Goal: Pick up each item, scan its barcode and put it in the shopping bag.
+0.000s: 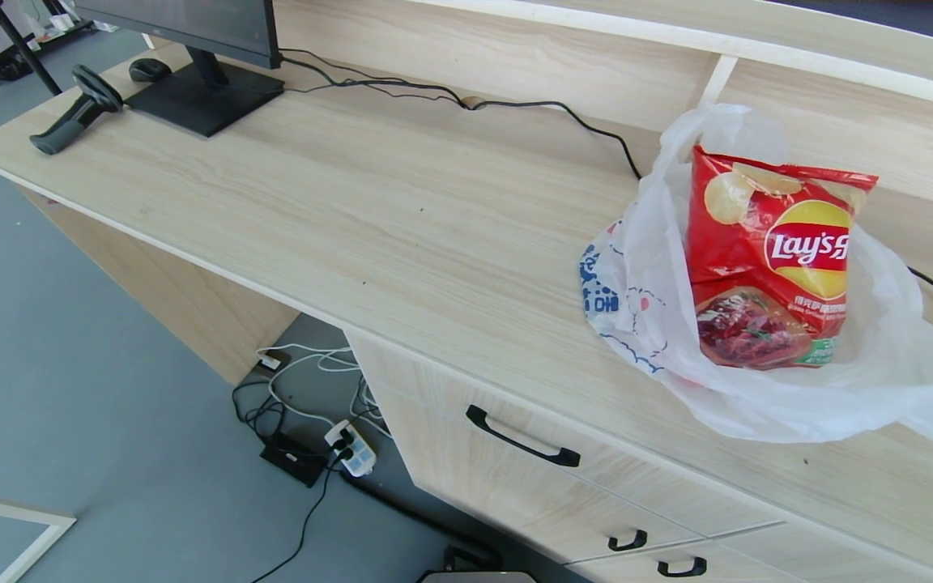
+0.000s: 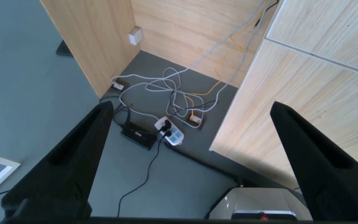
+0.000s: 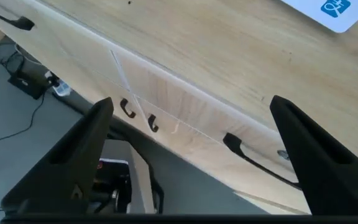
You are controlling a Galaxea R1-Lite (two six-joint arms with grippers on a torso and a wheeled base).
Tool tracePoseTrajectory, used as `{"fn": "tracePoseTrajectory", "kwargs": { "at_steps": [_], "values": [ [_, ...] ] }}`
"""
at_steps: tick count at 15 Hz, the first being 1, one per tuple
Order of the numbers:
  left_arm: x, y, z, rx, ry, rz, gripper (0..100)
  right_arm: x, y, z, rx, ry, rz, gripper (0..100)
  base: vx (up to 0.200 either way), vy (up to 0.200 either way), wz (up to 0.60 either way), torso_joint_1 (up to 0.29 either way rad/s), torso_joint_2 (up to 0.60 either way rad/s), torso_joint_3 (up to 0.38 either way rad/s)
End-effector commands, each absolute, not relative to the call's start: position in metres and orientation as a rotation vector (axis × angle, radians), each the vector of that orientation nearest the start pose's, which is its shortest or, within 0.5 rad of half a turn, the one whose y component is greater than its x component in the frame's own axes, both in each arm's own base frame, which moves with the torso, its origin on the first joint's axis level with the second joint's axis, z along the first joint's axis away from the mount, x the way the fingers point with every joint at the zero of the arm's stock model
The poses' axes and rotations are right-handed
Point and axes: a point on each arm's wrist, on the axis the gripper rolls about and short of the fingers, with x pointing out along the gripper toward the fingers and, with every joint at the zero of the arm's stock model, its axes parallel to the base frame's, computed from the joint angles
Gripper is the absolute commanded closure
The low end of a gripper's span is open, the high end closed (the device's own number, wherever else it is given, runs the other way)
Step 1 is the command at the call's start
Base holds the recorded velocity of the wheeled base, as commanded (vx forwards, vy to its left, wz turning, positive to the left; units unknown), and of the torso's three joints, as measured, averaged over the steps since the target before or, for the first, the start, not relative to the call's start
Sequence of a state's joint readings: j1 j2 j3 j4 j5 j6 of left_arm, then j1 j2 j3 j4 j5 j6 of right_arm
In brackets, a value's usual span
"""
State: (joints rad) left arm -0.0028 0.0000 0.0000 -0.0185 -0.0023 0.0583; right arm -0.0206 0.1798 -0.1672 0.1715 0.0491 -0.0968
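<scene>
counter point(image 1: 402, 219): matt wood | shopping bag point(image 1: 879, 389): thin plastic | chip pkt point(image 1: 774, 251): glossy

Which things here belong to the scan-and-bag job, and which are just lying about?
Job:
- chips, already standing in the shopping bag
- scanner, at the counter's far left end

Lying about:
- monitor
- mouse
- cable across the counter
- power strip on the floor
</scene>
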Motion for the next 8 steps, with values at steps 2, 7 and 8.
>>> {"fn": "tracePoseTrajectory", "kwargs": {
  "at_steps": [2, 7, 8],
  "values": [
    [-0.023, 0.000, 0.077, 0.058, -0.019, -0.006, 0, -0.028, 0.003, 0.100, -0.089, 0.090, 0.101, 0, 0.000, 0.000, 0.00, 0.000, 0.00, 0.000],
    [-0.023, 0.000, 0.077, 0.058, -0.016, -0.006, 0, -0.023, 0.004, 0.082, -0.104, -0.069, 0.161, 0, 0.000, 0.000, 0.00, 0.000, 0.00, 0.000],
    [-0.023, 0.000, 0.077, 0.058, -0.017, -0.006, 0, -0.023, 0.003, 0.080, -0.126, -0.052, 0.149, 0, 0.000, 0.000, 0.00, 0.000, 0.00, 0.000]
  ]
}}
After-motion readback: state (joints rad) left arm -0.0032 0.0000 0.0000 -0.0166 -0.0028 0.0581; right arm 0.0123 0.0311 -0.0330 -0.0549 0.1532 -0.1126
